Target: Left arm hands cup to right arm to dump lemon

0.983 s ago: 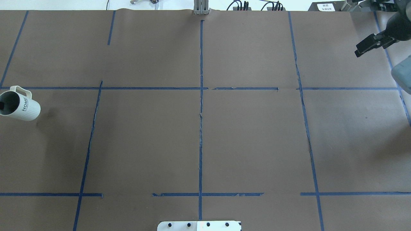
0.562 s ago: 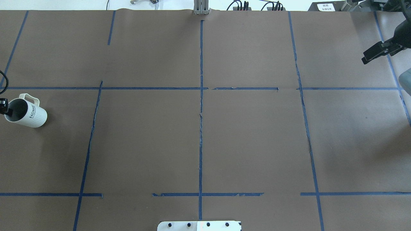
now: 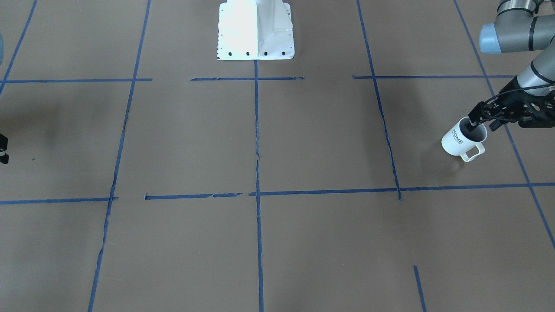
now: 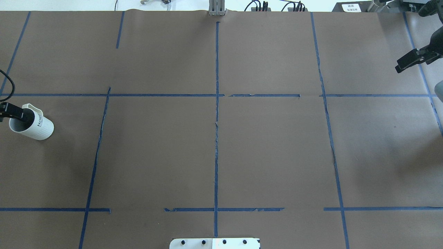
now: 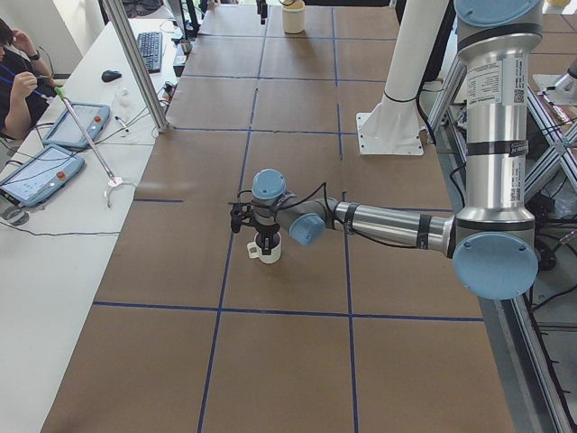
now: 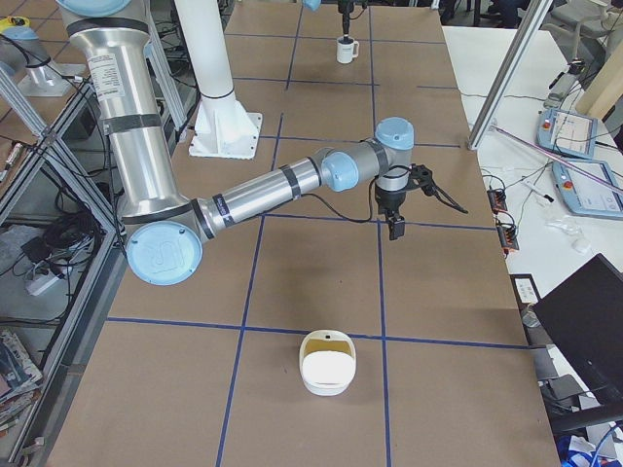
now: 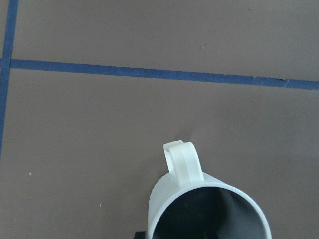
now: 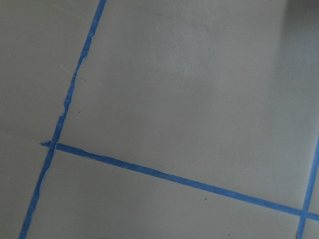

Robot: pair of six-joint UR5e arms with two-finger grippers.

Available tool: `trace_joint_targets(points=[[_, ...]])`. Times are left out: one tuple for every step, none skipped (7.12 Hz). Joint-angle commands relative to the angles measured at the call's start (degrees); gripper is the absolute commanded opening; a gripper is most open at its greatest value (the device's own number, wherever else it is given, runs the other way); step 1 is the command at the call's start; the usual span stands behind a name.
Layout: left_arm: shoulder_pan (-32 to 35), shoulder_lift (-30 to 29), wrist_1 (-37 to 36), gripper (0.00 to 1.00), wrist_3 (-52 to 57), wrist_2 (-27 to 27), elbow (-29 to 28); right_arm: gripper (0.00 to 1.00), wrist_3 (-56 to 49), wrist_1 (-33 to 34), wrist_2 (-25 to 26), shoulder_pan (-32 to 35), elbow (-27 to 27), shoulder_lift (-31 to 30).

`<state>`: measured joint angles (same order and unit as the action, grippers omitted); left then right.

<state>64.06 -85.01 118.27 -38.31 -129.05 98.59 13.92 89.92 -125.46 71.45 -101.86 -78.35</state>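
Note:
The cup [image 4: 34, 127] is a cream-white ribbed mug with "HOME" lettering, at the far left of the overhead view. My left gripper [image 4: 14, 114] is opening at its rim, one finger inside and one outside. It is letting go of the cup on the table. The cup also shows in the front view [image 3: 460, 141], the left side view [image 5: 265, 249] and the left wrist view [image 7: 209, 211]. What shows of its grey inside has no lemon. My right gripper [image 4: 410, 63] hangs empty over the far right; it is open.
A cream-white container [image 6: 328, 362] stands on the brown table at the robot's right end. The white base plate [image 4: 214, 243] is at the near middle edge. A side table [image 5: 54, 153] with tablets and an operator runs along the far side.
My left gripper has come into view from the left edge, carrying the cup a little to the right and toward the robot. The right gripper has drifted toward the right edge.

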Motion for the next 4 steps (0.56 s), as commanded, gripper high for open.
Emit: trace_joint_targets(points=[[12.06,0.10,-13.24,1.00,23.15,-1.90,0.98,1.00,-2.21,0.52,-0.31,1.92,-0.18,-1.44],[17.53,-0.33,-22.20,1.00,36.07,-1.65,1.43,1.00,-6.67,0.78,-0.48,3.85,0.25,-3.19],[22.46,-0.34,-27.77,1.00,45.07,-1.64,1.43,1.00,-10.20,2.53,-0.57,5.52,0.43,-4.43],[24.95,0.36,-32.44,1.00,47.77,-1.90,0.30,1.00,-15.02,5.85,-1.18,7.02,0.17,-6.09]])
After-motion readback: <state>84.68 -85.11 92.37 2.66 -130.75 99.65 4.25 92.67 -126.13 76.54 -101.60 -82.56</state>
